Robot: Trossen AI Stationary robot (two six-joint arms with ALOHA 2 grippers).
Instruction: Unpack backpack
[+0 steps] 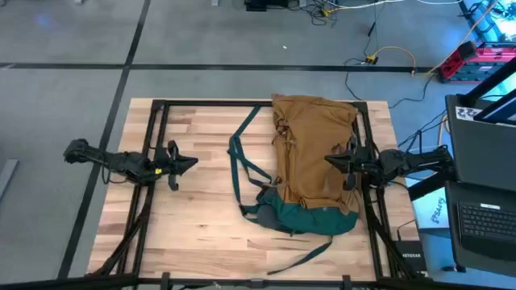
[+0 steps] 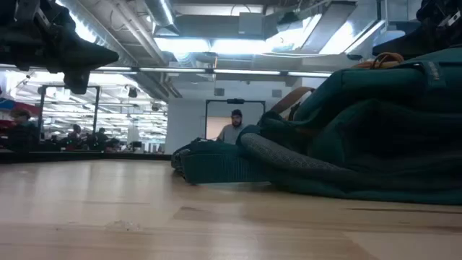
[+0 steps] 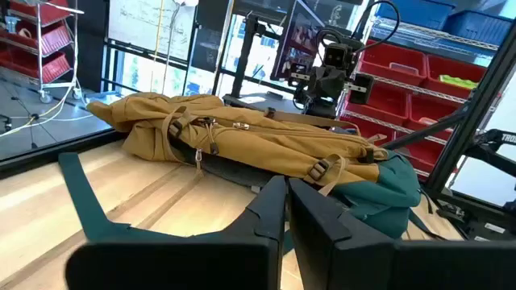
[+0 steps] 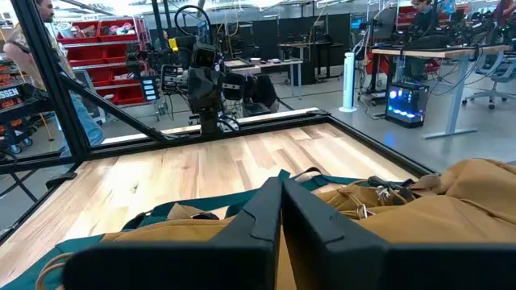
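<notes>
The backpack (image 1: 316,153) lies flat on the wooden table's right half. Its tan body points to the far edge and its teal base (image 1: 310,216) to the near edge. Teal straps (image 1: 242,161) trail left over the wood. My right gripper (image 1: 326,159) hangs shut over the tan body's right part, and in its wrist view its fingers (image 4: 280,187) stand above the fabric (image 4: 451,201) without touching it. My left gripper (image 1: 196,162) is shut and raised above the bare left half, pointing at the backpack (image 3: 266,137).
Black frame rails (image 1: 153,145) run along the table's left, far and right sides. A laptop (image 1: 484,209) and a small box (image 1: 409,259) sit off the right edge. Bare wood (image 1: 201,209) lies between my left gripper and the straps.
</notes>
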